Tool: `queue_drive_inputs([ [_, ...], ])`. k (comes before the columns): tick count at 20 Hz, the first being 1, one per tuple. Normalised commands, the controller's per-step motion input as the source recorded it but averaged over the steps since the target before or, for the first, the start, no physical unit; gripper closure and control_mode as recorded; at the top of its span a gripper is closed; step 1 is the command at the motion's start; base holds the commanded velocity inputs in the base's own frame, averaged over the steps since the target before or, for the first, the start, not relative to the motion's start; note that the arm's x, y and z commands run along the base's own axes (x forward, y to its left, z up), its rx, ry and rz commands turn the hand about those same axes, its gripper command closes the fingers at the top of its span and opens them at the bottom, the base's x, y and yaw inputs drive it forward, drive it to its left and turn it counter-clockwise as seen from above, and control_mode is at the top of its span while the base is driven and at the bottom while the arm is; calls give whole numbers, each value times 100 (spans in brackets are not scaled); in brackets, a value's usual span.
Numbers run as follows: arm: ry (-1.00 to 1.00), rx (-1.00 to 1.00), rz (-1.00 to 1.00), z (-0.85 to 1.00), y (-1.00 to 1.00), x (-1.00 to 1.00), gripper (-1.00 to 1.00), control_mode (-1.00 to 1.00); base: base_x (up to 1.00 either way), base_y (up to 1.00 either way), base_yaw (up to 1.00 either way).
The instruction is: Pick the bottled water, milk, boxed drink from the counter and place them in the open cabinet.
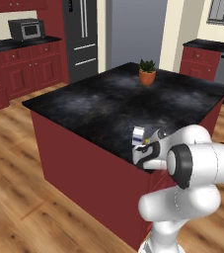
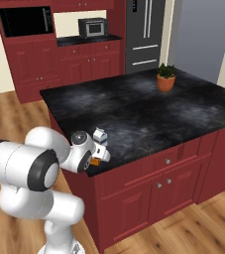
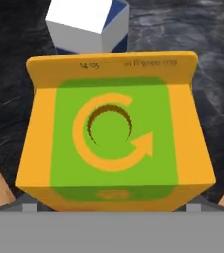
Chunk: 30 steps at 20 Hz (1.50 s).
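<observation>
End effector (image 2: 95, 158) is low at the near corner of the table (image 1: 103, 104), jaws spread wide w/ nothing gripped; in hand view the boxed drink (image 3: 114, 133) sits right under it, green top w/ orange arrow logo facing the cam, box standing btwn the two fingertips (image 3: 28, 207) whose grey ends peek out at either lower side of the box; can't tell if they touch it. In right base view only a sliver of the orange box (image 2: 95, 161) peeks from under the white wrist, right at the table's near edge. Just behind it, a bit further in from that edge, stands the milk (image 3: 91, 27), upright, white gable top w/ blue band; also seen in left base view (image 1: 138, 136) and right base view (image 2: 100, 136), just beside the boxed drink but whether they touch is unclear. Rest of the black marbled top is bare up to the far edge, where a potted plant (image 1: 147, 72) in an orange pot stands. Beyond the table: red base cabinets (image 2: 84, 64), a microwave (image 2: 91, 27) on the back wall counter, and a dark fridge (image 2: 146, 32).
</observation>
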Motion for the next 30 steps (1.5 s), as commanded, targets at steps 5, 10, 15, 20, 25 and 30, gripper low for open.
queue_drive_inputs([
  [5, 0, 0, 0, -15, 0, 9, -100, -100, 0, 0, 0],
  [10, -3, 0, 0, -3, 0, 2, -100, -100, 0, 0, 0],
  [15, -4, 0, 0, 1, 0, 1, 100, -100, 0, 0, 0],
  [20, 0, 0, 0, 1, -2, 0, 100, -100, 0, 0, 0],
  [25, 2, 0, 0, 0, -5, 0, 100, -100, 0, 0, 0],
  [30, -9, 0, 0, 23, 0, -21, 100, -100, 0, 0, 0],
])
